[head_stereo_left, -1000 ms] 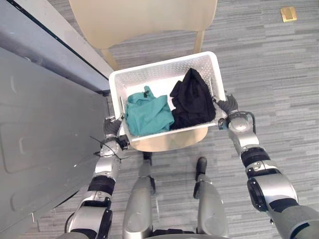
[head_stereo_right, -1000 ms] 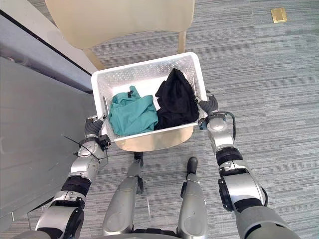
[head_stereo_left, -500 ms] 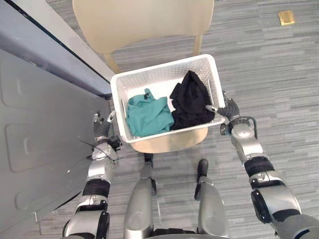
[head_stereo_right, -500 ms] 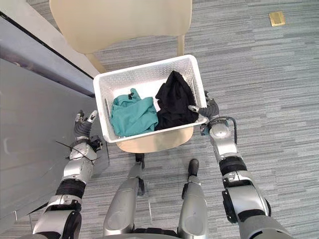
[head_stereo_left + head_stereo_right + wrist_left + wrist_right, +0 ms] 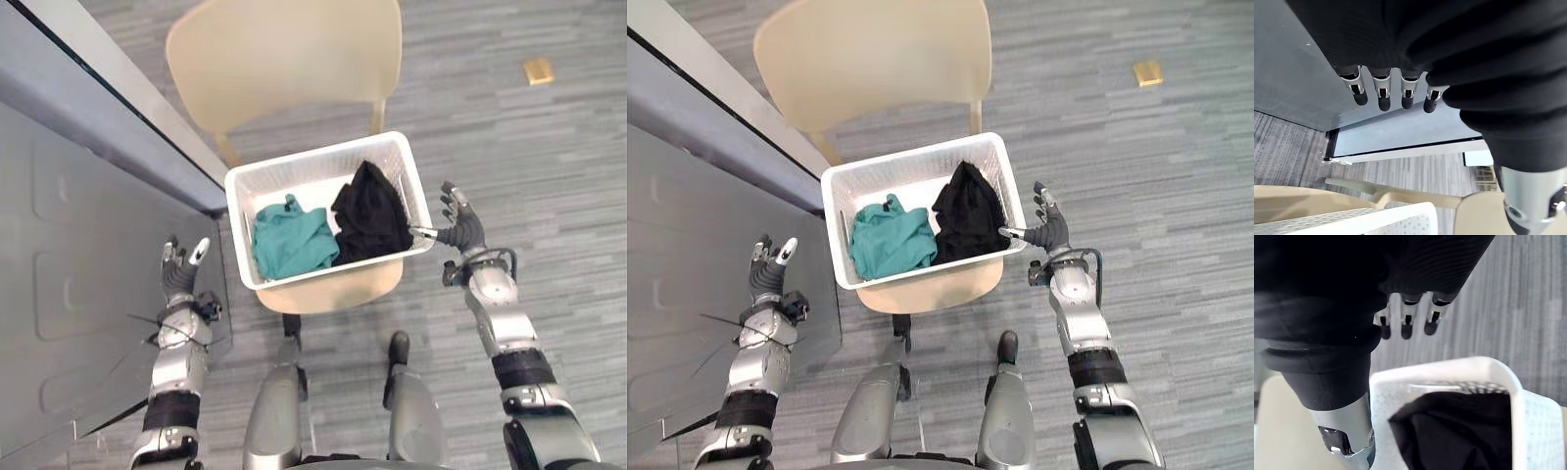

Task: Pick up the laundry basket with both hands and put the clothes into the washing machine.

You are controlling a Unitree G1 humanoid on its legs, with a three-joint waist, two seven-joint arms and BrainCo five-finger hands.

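Your left hand [image 5: 178, 279], right hand [image 5: 458, 230]: fingers straight, apart, holding nothing. Bring both to laundry basket [image 5: 313, 158] side rims on chair [image 5: 284, 59], clamp evenly.

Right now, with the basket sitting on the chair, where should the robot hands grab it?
Take the laundry basket by the rims of its two short ends: left robot hand from the robot's left, right robot hand from its right. Both hang open flanking those ends, and the clothes sit below the rim.
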